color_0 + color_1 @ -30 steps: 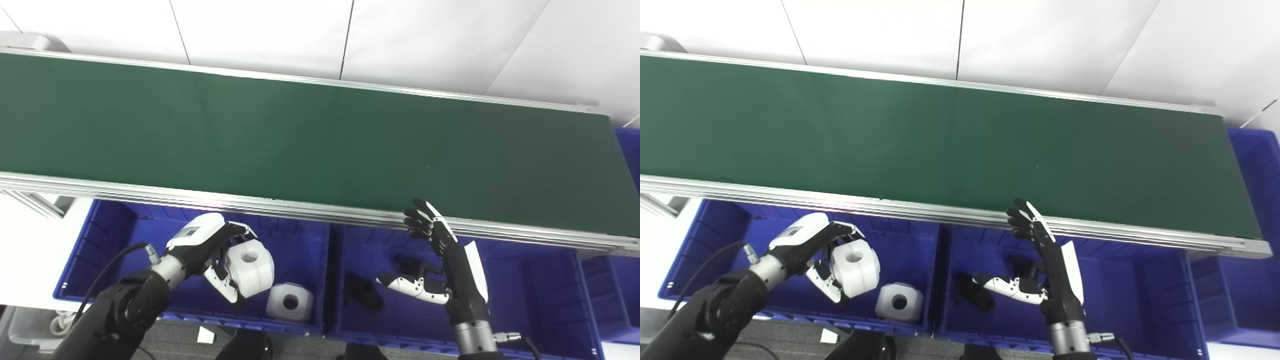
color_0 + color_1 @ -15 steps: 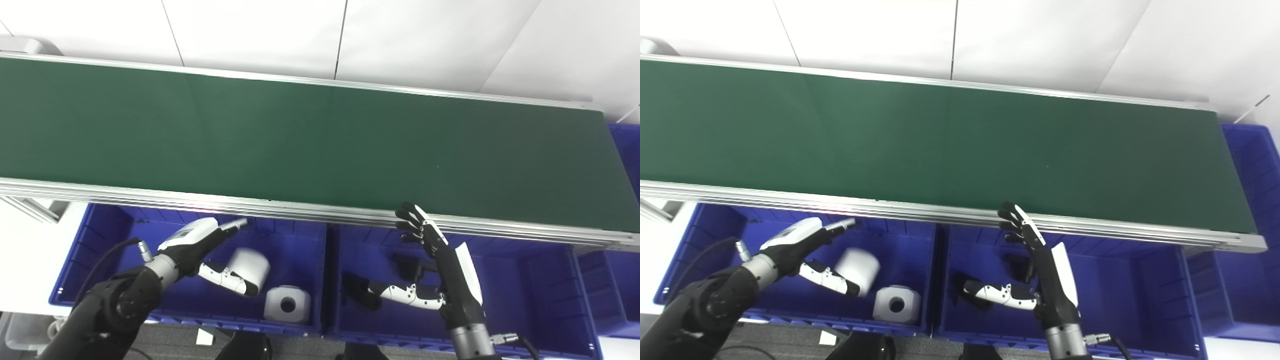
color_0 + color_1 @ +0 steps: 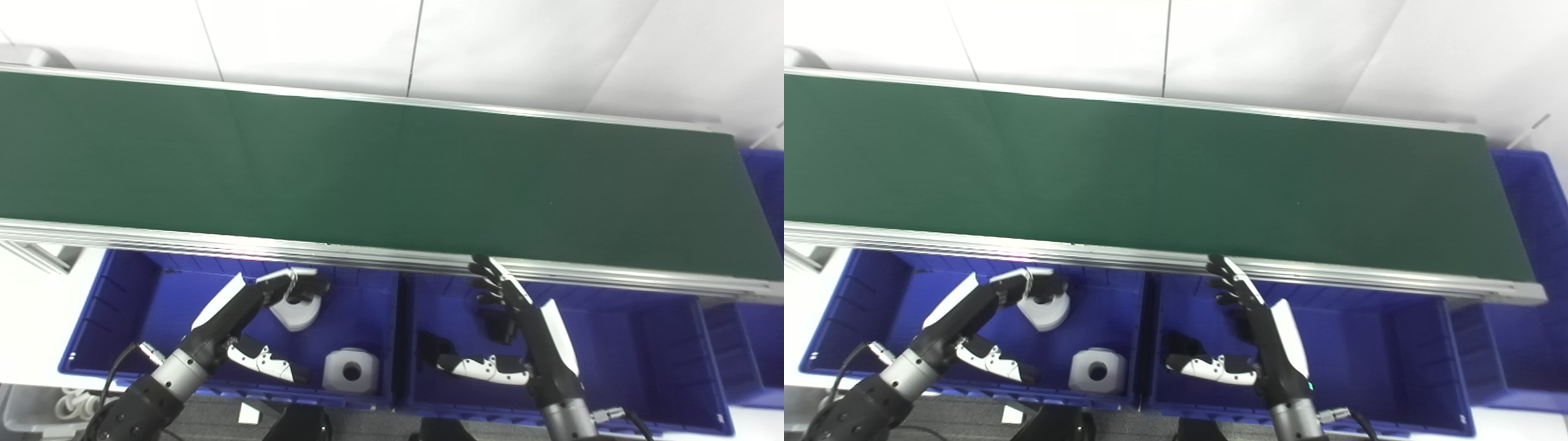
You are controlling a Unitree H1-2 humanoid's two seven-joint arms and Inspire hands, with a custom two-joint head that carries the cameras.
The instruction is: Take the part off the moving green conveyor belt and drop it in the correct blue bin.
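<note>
— White wall panels are seen behind a long green conveyor belt (image 3: 380,177), whose surface is shown bare. What is shown of the hands?

— The left hand (image 3: 245,321) is pictured spread wide over the left blue bin (image 3: 122,306), nothing gripped; its fingertips (image 3: 306,283) are seen just above a white part (image 3: 294,309) lying in that bin, though contact cannot be judged. The right hand (image 3: 1258,340) is held open and empty over the middle blue bin (image 3: 1396,361), fingers pointed up toward the belt's metal rail (image 3: 1090,256), thumb stretched out sideways.

— And around them?

— A second white part (image 3: 1097,369), its round hole turned upward, is seen nearer the front wall of the left bin, apart from the first. Dark parts (image 3: 429,346) are glimpsed in the middle bin beside the right hand, partly hidden by it. A further blue bin (image 3: 1528,202) is shown at the belt's right end.
</note>
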